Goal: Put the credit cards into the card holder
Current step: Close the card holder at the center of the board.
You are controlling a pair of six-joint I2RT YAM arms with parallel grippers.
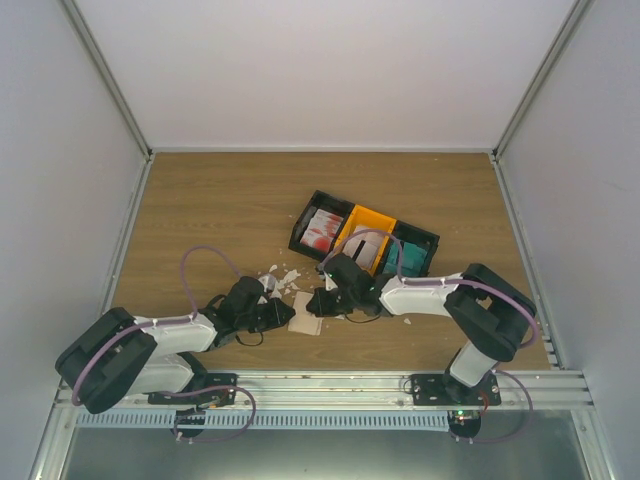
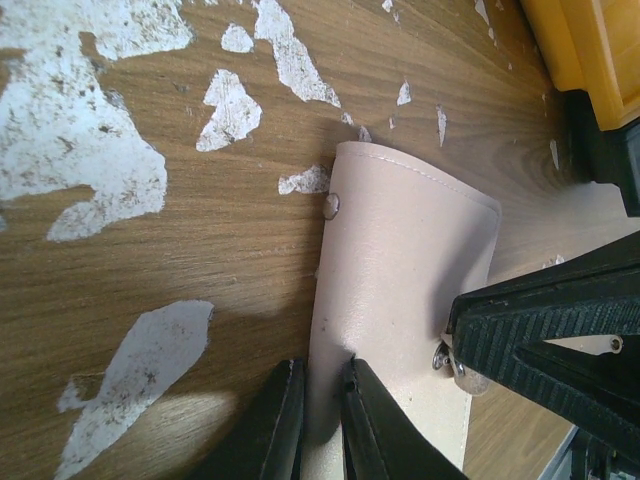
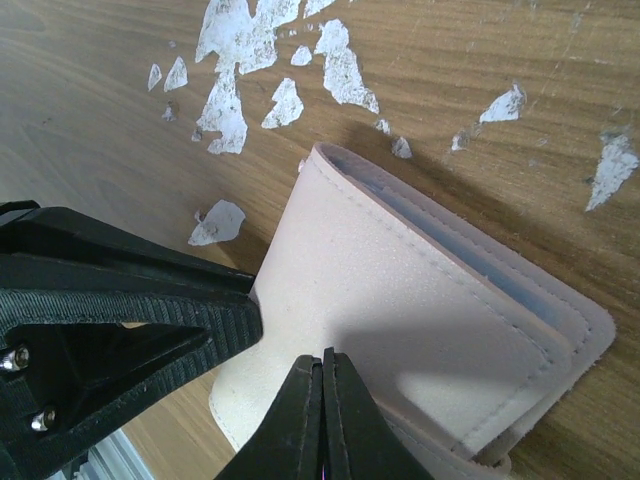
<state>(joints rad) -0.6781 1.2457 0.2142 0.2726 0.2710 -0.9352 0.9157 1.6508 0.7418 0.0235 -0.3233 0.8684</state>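
The beige card holder (image 1: 305,322) lies on the wooden table between the two arms. My left gripper (image 2: 322,400) is shut on one edge of the card holder (image 2: 400,250), whose flap bulges up between the jaws. My right gripper (image 3: 325,395) is shut with nothing between its fingers, and its tips sit over the card holder's (image 3: 400,300) face. A pale inner pocket edge shows along the holder's far side. The credit cards are in the tray: white-and-red ones (image 1: 320,230) on the left, pale ones (image 1: 371,252) in the middle, teal ones (image 1: 408,260) on the right.
The black-and-orange three-bin tray (image 1: 352,212) stands just behind the grippers. White scraps or worn patches (image 1: 285,278) dot the wood around the holder. A corner of the orange bin (image 2: 590,50) shows in the left wrist view. Walls enclose the table on three sides.
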